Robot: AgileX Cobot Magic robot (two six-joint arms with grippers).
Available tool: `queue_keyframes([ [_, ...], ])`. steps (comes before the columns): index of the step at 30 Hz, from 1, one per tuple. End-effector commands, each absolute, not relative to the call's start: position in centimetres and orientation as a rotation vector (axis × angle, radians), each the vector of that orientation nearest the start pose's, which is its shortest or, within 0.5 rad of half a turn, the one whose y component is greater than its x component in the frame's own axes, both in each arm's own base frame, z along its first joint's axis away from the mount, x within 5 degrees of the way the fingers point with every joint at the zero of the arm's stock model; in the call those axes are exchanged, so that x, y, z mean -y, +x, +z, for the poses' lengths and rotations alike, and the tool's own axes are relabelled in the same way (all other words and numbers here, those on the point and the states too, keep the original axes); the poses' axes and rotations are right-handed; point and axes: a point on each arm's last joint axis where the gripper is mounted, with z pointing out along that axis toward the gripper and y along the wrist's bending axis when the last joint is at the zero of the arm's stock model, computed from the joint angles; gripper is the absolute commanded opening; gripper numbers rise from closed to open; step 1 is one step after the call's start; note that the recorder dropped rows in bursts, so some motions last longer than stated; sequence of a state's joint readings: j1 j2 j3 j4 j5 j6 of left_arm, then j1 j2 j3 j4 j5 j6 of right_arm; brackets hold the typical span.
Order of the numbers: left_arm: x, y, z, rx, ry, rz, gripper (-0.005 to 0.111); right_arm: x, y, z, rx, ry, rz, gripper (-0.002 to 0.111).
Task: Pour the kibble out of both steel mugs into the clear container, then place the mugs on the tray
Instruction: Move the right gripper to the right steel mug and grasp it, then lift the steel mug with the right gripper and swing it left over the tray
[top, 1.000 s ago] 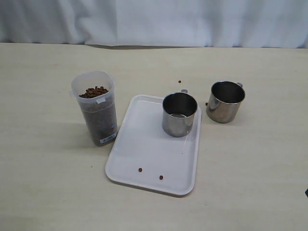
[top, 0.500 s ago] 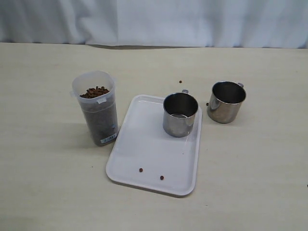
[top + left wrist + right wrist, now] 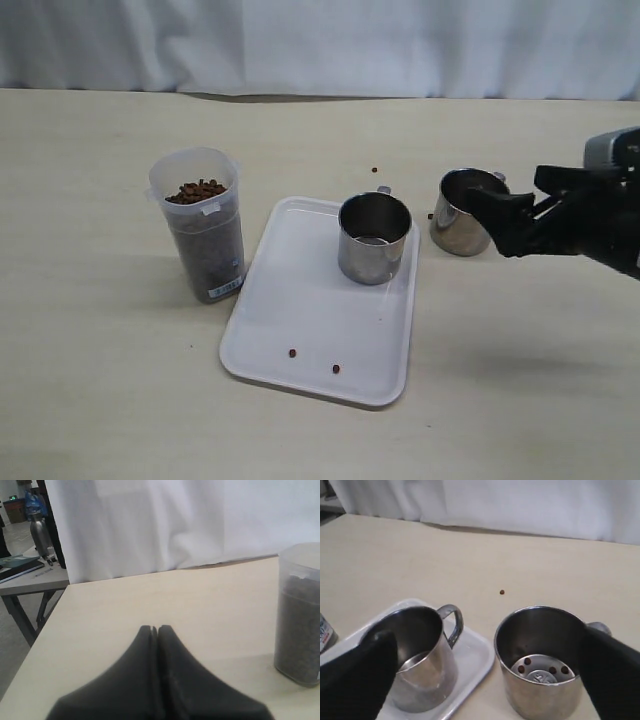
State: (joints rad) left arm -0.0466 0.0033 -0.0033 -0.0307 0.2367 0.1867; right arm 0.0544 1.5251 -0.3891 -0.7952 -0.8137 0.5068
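The clear container (image 3: 197,232) stands left of the tray (image 3: 300,310), filled with kibble (image 3: 195,190). One steel mug (image 3: 374,238) sits upright on the tray's far right corner and looks empty. The second steel mug (image 3: 458,214) stands on the table just right of the tray, with several pellets (image 3: 540,669) on its bottom. My right gripper (image 3: 525,205) hovers open just right of that mug, holding nothing; in the right wrist view its fingers (image 3: 365,675) spread wide around both mugs. My left gripper (image 3: 154,628) is shut and empty, with the container (image 3: 300,625) off to its side.
Two loose pellets (image 3: 292,353) lie on the tray's near end. Another pellet (image 3: 374,170) lies on the table behind the mugs. A white curtain (image 3: 320,45) hangs along the table's far edge. The left wrist view shows another table (image 3: 30,577) beyond this table's edge.
My right arm has come into the exterior view from the right and its gripper has opened beside the mug on the table. Mugs, container and tray have not moved.
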Motion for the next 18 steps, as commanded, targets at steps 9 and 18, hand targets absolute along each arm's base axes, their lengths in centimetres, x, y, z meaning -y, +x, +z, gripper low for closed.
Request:
queue_keyframes([
  [9, 0.4, 5.5, 19.3, -1.701, 0.183, 0.066, 0.0, -6.1, 29.8, 10.8, -2.012, -0.647, 0.439, 0.11],
  [18, 0.4, 5.5, 19.3, -1.701, 0.183, 0.066, 0.0, -6.3, 32.3, 8.4, -2.022, -0.672, 0.437, 0.11],
])
